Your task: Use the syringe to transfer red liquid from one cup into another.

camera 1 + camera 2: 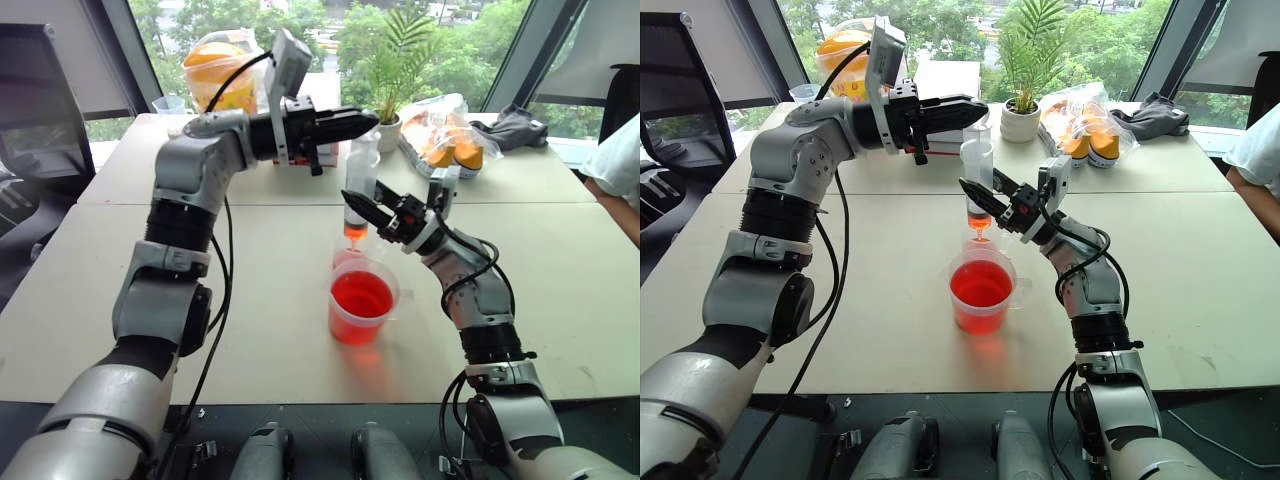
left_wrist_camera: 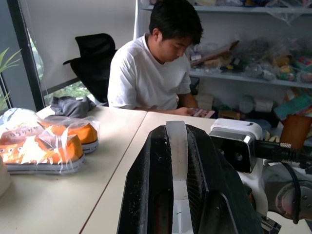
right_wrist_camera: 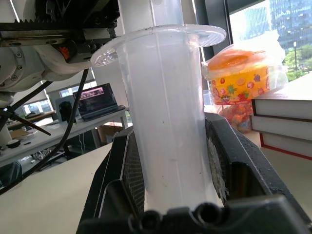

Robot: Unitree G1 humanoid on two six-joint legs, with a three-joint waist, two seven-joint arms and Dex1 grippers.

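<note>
We hold the syringe (image 1: 979,180) upright with our right gripper (image 1: 987,192), its two black fingers (image 3: 246,168) pressed against either side of the clear barrel, well below the flange. In the right wrist view the barrel rises straight out from between the pads, filling the gap completely. The orange-red nozzle points down from below the fingers, with a little red liquid (image 1: 980,283) showing at the bottom of the barrel.

Our left gripper (image 1: 960,106) reaches in level from the left, above the right fingers, its fingertips at the top of the syringe. The two fingers are drawn together on the white plunger stem, which shows as a pale strip pinched between the black pads (image 2: 146,185) in the left wrist view.

Directly beneath the nozzle stands the small cup (image 1: 347,256), thin and clear, with some red at its bottom. Just nearer to us than the right fingers, and lower, sits the wide cup (image 1: 981,290), more than half full of red liquid; it stands just in front of the small cup. Both rest on the table (image 1: 890,330).

Beyond the left fingertips a person (image 2: 156,68) in a white shirt sits at the far table edge. Packed orange shoes (image 2: 44,141) and a potted plant (image 1: 1022,95) lie further off.
</note>
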